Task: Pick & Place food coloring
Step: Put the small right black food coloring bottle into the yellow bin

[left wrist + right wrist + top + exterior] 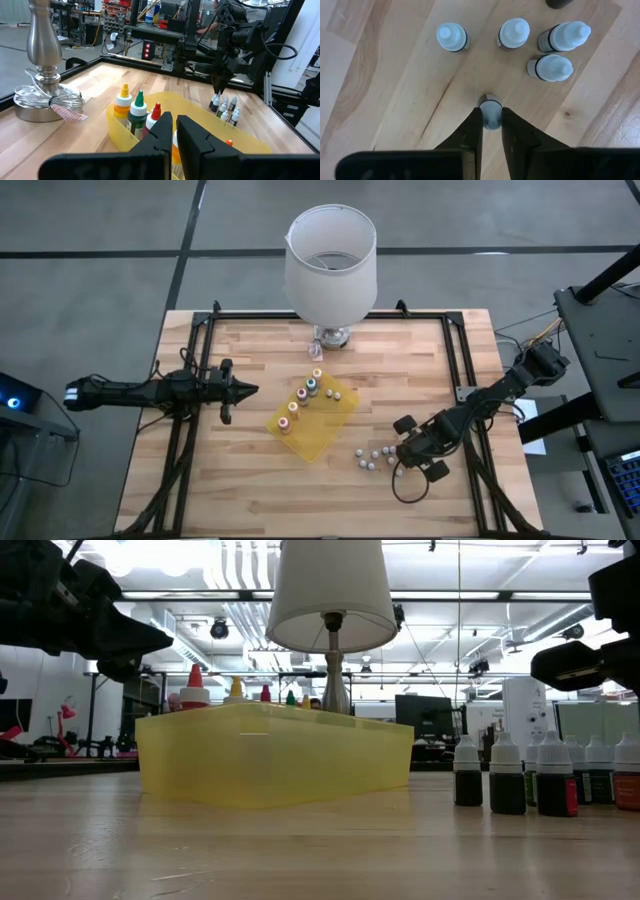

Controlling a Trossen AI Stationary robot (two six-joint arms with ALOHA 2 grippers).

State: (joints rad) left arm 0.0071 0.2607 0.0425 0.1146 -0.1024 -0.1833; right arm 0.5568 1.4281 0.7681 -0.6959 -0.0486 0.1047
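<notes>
There is one yellow tray in the middle of the table. Five food coloring bottles with coloured caps stand inside it in one row, along the side nearest the left arm. From the left wrist view only three of them show well: one with a yellow cap, one with a green cap and one with a red cap. Two tiny pale things also sit in the tray near the row, but I cannot tell what they are. A group of small white-capped bottles stands on the bare wood outside the tray, on the right arm's side. They are dark bottles with white tops. The right wrist view shows five of them. Four stand free and the fifth bottle is squeezed between the two fingers of the right gripper. The fingers press on it from both sides, and it stands upright on the wood. The low view shows about seven in that group, so the count is seven or a bit more. The left gripper hangs above the table just beside the tray, with its two fingers pressed together and nothing in them. There is one lamp with a white shade at the far edge of the table, behind the tray.
</notes>
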